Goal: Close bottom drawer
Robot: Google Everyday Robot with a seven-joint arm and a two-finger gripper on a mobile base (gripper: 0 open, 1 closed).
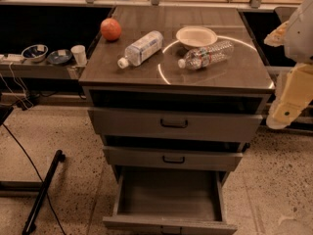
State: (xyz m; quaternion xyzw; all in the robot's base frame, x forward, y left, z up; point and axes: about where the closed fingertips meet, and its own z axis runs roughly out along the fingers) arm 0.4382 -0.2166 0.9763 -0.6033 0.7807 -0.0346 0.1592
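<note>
The bottom drawer of the grey-brown cabinet is pulled far out towards me. Its boxy interior is open to view and holds nothing, and its front edge lies at the bottom of the view. My gripper hangs at the right edge of the view on the cream and white arm. It is beside the cabinet's top right corner, well above and to the right of the bottom drawer, and touches nothing.
The top drawer and middle drawer stand slightly out. On the cabinet top lie an orange ball, two plastic bottles and a white bowl. A black pole and cables lie on the floor at the left.
</note>
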